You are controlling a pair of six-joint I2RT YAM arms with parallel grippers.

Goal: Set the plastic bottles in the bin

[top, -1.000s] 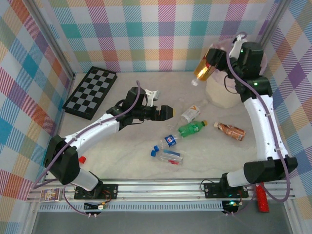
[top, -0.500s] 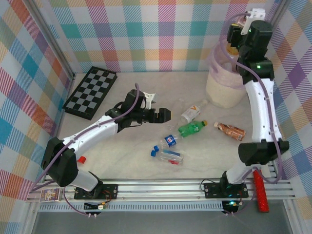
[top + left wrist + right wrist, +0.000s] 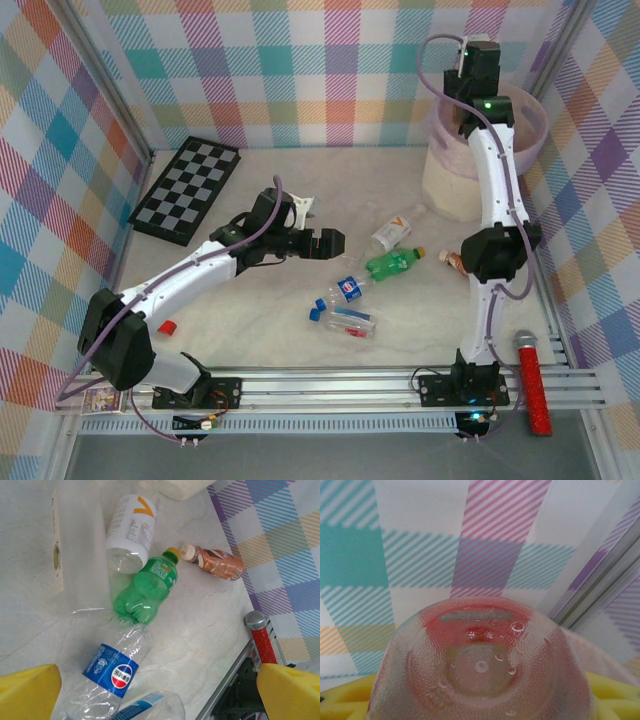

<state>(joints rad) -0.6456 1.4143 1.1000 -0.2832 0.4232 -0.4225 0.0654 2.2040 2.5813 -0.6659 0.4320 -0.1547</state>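
Right jaws: the right gripper [image 3: 480, 706] is clenched on a clear, red-tinted plastic bottle [image 3: 482, 665].
Held bottle axis: runs straight away from the wrist camera, dimpled base nearest it.
Held bottle place: high above the round cream bin with pink liner [image 3: 445, 195].
Left jaws: the left gripper [image 3: 160, 690] is released, spread wide.
Green plastic bottle [image 3: 147, 587]: lying flat, yellow cap towards the bin.
White-labelled clear bottle [image 3: 131, 522]: flat, touching the green one, neck towards the bin.

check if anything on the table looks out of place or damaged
Yes. A red stick with a silver head lies on the front rail by the right arm's base, off the table. A loose red cap sits near the left arm's base. The Pepsi bottle looks crumpled.
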